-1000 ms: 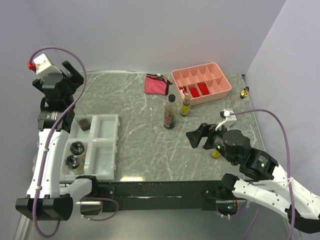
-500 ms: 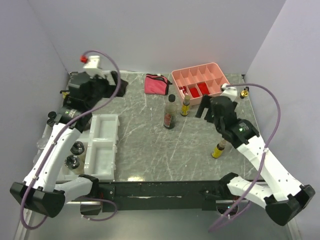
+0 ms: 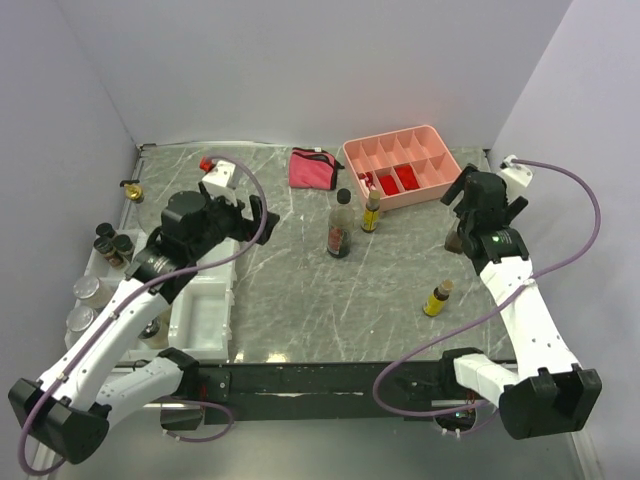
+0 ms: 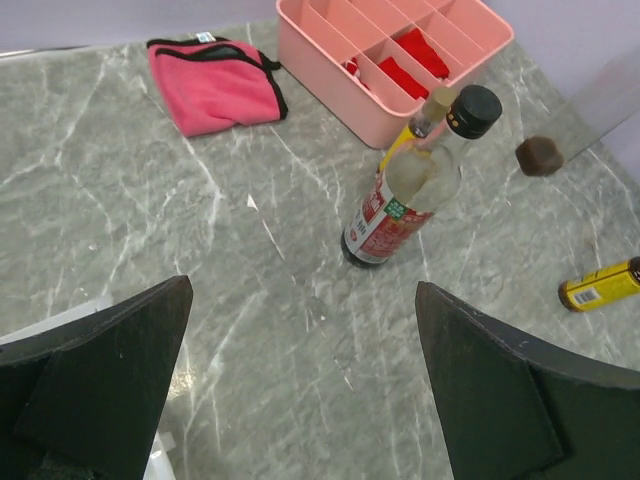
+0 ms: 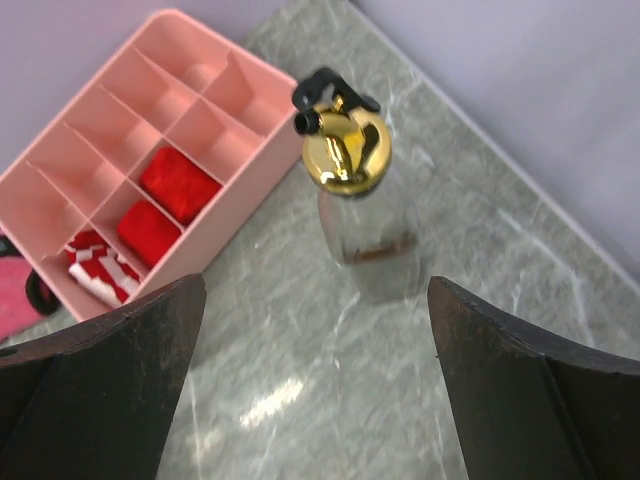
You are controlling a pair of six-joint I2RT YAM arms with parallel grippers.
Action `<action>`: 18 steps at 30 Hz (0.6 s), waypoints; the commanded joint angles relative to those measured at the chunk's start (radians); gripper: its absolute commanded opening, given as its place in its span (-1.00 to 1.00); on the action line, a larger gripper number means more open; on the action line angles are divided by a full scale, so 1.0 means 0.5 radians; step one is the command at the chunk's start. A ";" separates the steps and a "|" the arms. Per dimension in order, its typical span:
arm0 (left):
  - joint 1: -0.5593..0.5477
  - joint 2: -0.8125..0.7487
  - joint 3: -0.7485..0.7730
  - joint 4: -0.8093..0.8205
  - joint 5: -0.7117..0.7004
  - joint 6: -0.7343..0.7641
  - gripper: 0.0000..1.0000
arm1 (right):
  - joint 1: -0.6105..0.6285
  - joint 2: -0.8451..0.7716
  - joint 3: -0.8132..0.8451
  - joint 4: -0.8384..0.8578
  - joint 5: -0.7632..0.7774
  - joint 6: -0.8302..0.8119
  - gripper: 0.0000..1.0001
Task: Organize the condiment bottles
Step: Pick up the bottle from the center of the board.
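A tall dark-liquid bottle with a black cap [image 3: 340, 228] [image 4: 400, 190] stands mid-table, a small yellow bottle [image 3: 371, 212] [image 4: 425, 115] right behind it. Another small yellow bottle [image 3: 436, 299] [image 4: 600, 285] sits toward the front right. A clear gold-topped bottle [image 5: 345, 160] with a little brown liquid at its base [image 3: 455, 240] stands by the right wall. My right gripper [image 3: 482, 192] [image 5: 316, 290] hovers open just above and in front of it. My left gripper [image 3: 252, 218] [image 4: 302, 300] is open over bare table, left of the dark bottle. Black-lidded jars [image 3: 112, 242] and silver-lidded jars [image 3: 82, 300] stand at the far left.
A pink compartment tray [image 3: 440, 160] [image 5: 120, 110] with red items sits at the back right, a pink pouch [image 3: 313, 167] [image 4: 215, 80] to its left. A white divided tray [image 3: 205, 310] lies front left, partly under my left arm. A small gold-topped bottle [image 3: 132, 190] stands back left.
The left arm swung from the back-left corner toward the table's middle. The right arm swung from the front right to the back right, over the gold-topped bottle. Both grippers stayed open.
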 commanded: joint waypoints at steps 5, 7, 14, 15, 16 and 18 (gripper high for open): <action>-0.029 -0.189 -0.050 0.238 -0.261 0.009 0.99 | -0.073 0.073 -0.101 0.538 0.180 -0.287 0.96; -0.026 -0.220 -0.066 0.245 -0.301 0.003 0.99 | -0.100 0.116 -0.080 0.587 0.150 -0.314 0.89; -0.038 -0.248 -0.057 0.214 -0.408 0.006 0.99 | -0.150 0.263 -0.089 0.694 0.067 -0.446 0.68; -0.038 -0.248 -0.060 0.214 -0.426 0.006 0.99 | -0.150 0.284 -0.095 0.701 0.076 -0.456 0.66; -0.048 -0.263 -0.063 0.211 -0.451 0.012 0.99 | -0.147 0.285 -0.110 0.746 0.097 -0.474 0.66; -0.051 -0.272 -0.072 0.220 -0.491 0.022 0.99 | -0.159 0.285 -0.163 0.814 0.137 -0.523 0.64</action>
